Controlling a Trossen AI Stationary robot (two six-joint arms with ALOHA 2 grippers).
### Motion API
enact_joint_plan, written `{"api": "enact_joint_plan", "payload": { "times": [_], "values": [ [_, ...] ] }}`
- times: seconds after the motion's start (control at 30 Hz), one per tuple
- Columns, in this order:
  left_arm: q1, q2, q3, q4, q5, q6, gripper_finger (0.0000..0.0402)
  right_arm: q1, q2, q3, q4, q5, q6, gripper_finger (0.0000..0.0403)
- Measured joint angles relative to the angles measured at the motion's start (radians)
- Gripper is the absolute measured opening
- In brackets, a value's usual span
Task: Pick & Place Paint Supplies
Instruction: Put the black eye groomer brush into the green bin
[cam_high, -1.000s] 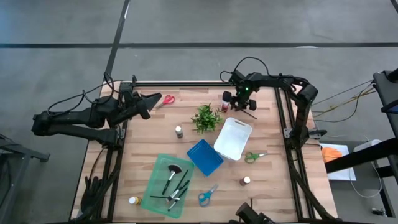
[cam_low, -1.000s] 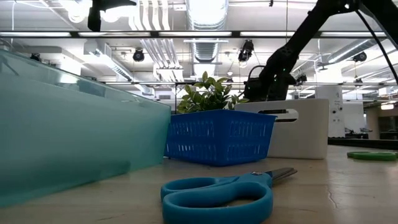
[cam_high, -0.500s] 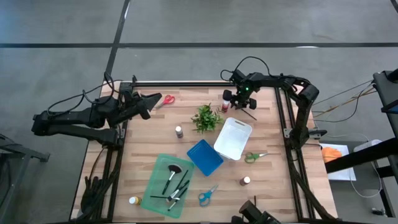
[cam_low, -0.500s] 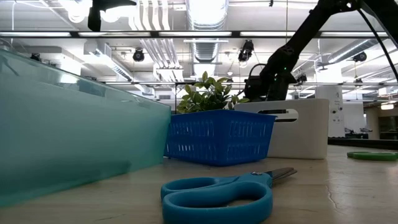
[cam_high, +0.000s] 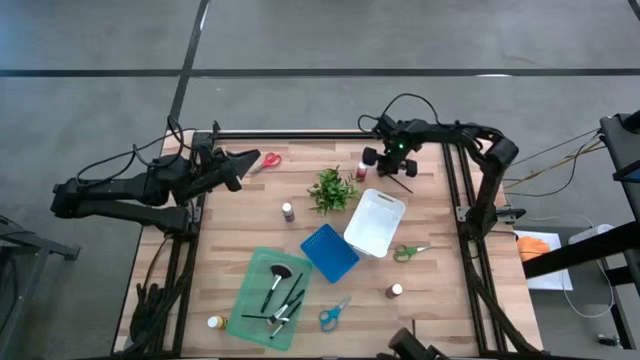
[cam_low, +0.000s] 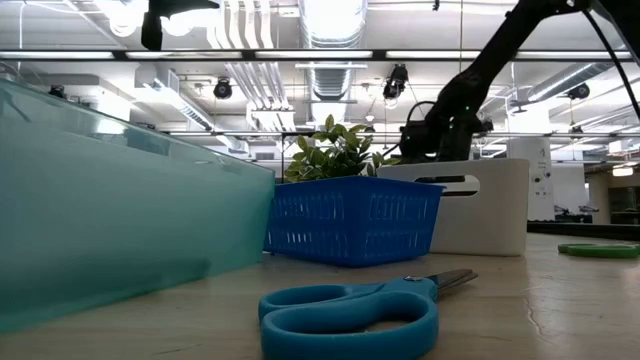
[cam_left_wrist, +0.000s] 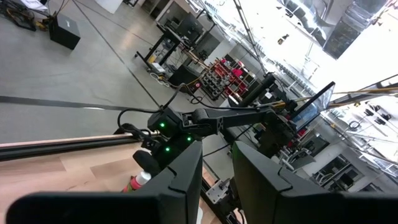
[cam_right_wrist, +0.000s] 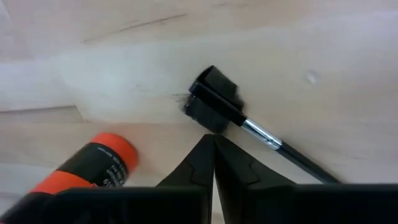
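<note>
A broad black-bristled brush (cam_right_wrist: 212, 101) lies flat on the wood at the table's far right (cam_high: 401, 184). A red paint bottle with a dark label (cam_right_wrist: 87, 169) is just beside it (cam_high: 361, 172). My right gripper (cam_right_wrist: 214, 140) points steeply down over them (cam_high: 388, 163). It is shut with nothing between the fingers, and its tips are next to the brush's bristle head. My left gripper (cam_left_wrist: 217, 149) waits level at the far left (cam_high: 238, 166), open and holding nothing, near red scissors (cam_high: 268, 160). My right gripper's shut fingertips (cam_right_wrist: 205, 149) stand right beside the brush's bristle head (cam_right_wrist: 205, 115), coming from above. The brush's thin handle (cam_right_wrist: 298, 160) runs off to one side of them on the table. Whether the tips touch the brush, I cannot tell.
A leafy plant (cam_high: 331, 190), a white bin (cam_high: 376, 222) and a blue basket (cam_high: 329, 252) stand mid-table. A green tray (cam_high: 255, 300) at the near left holds several brushes. Green scissors (cam_high: 410, 251), blue scissors (cam_high: 334, 313) and three small bottles (cam_high: 288, 211) (cam_high: 396, 291) (cam_high: 214, 322) lie around.
My right gripper has shifted a little toward the table's far right corner and tipped slightly. The brush and the red bottle lie where they were.
</note>
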Motion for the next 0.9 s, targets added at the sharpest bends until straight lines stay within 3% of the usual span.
{"api": "enact_joint_plan", "payload": {
  "times": [0.33, 0.6, 0.9],
  "values": [
    [0.0, 0.0, 0.0, 0.0, 0.0, 0.0, 0.0099, 0.005, -0.126, -0.07, 0.011, 0.094, -0.013, 0.0008],
    [0.0, 0.0, 0.0, 0.0, 0.0, 0.001, 0.0099, 0.011, -0.244, -0.107, 0.104, 0.13, -0.128, 0.0008],
    [0.0, 0.0, 0.0, 0.0, 0.0, 0.0, 0.0099, 0.039, -0.17, -0.073, 0.112, 0.085, -0.227, 0.0008]
  ]
}}
